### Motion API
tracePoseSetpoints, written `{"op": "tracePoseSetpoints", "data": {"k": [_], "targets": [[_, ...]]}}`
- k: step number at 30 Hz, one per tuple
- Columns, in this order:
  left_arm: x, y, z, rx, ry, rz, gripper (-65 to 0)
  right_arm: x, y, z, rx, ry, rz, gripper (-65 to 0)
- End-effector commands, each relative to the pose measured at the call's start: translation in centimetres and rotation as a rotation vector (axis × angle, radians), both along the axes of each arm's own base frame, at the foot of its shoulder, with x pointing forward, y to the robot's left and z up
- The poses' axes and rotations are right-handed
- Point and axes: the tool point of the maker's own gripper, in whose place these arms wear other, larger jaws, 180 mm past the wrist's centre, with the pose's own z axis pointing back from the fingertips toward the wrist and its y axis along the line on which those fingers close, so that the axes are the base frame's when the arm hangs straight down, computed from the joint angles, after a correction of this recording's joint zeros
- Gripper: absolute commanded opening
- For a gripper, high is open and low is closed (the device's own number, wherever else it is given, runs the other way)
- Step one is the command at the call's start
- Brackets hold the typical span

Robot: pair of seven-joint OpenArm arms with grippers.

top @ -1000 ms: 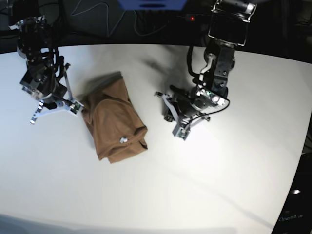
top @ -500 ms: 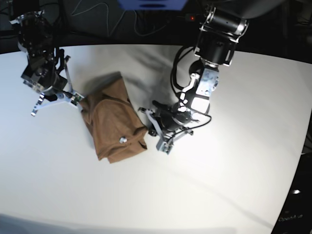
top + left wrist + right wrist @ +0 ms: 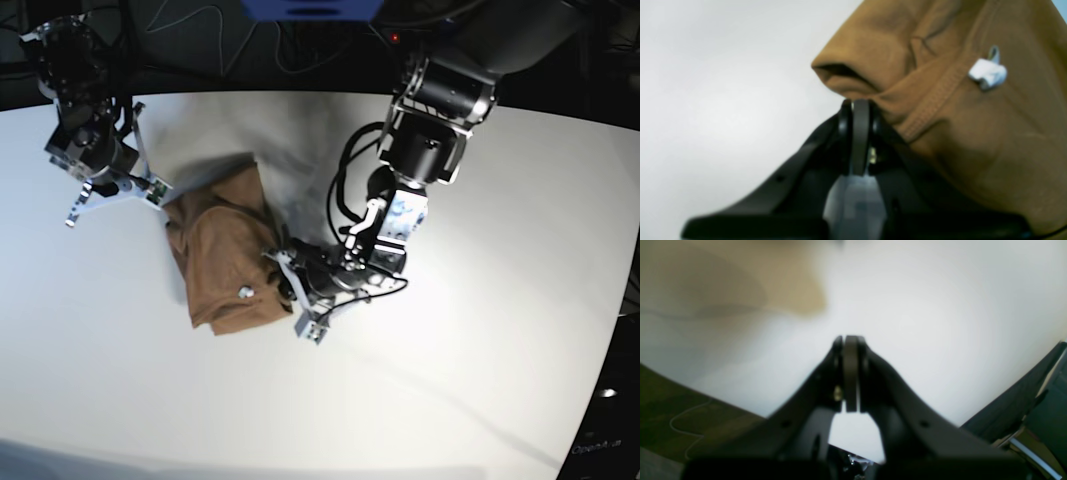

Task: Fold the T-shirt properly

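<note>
The tan-brown T-shirt (image 3: 222,258) lies folded into a compact bundle on the white table (image 3: 480,330), with a small white tag (image 3: 244,292) near its lower edge. My left gripper (image 3: 287,295) is shut, and its tips touch the shirt's lower right edge. In the left wrist view the shut fingertips (image 3: 857,105) press just under a rolled fold of the T-shirt (image 3: 973,133), left of the tag (image 3: 987,71). No cloth shows between them. My right gripper (image 3: 118,195) is shut and empty, in the air near the shirt's upper left corner. The right wrist view shows the right gripper (image 3: 850,340) over bare table, with the T-shirt (image 3: 723,280) blurred at upper left.
The table's far edge (image 3: 300,93) meets a dark background with cables. Its right edge (image 3: 615,330) curves down beside a dark area. The left arm's body (image 3: 430,120) reaches over the middle of the table.
My left arm swung left and down until its shut gripper met the shirt's right edge, which shifted slightly left. My right arm drew back a little toward the far left.
</note>
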Motion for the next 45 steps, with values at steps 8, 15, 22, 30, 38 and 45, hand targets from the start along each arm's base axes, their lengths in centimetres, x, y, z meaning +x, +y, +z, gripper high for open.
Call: {"op": "tracePoseSetpoints", "data": {"k": [8,15,22,30,38,45], "targets": [[-0.2,3.1,-1.4,0.158,0.067,0.005,-62.8,0.8,-1.3,1.3,-0.040,-0.034,0.005,-65.0],[0.1,7.8,1.2,0.165,0.020,0.104,-62.8,0.5,-2.9,1.6,-0.053,-0.044,-0.041,-65.0],[-4.7,17.2,5.4,0.266,-0.019,0.252,-62.8,-2.4,-4.9,0.9,-0.006,-0.036,-0.094,-65.0],[-16.4,19.3,6.9,0.360,-0.031,0.184,-62.8,-7.6,-7.5,-0.1,0.054,-0.029,-0.292,-65.0],[-23.9,20.7,5.8,0.370,0.064,0.210,-62.8,-12.0,-8.9,-0.7,0.083,-0.020,-0.451,-65.0],[-31.2,20.5,4.9,0.315,0.113,0.228,-62.8,-17.6,-8.4,-2.6,0.192,-0.012,-0.570,-65.0]]}}
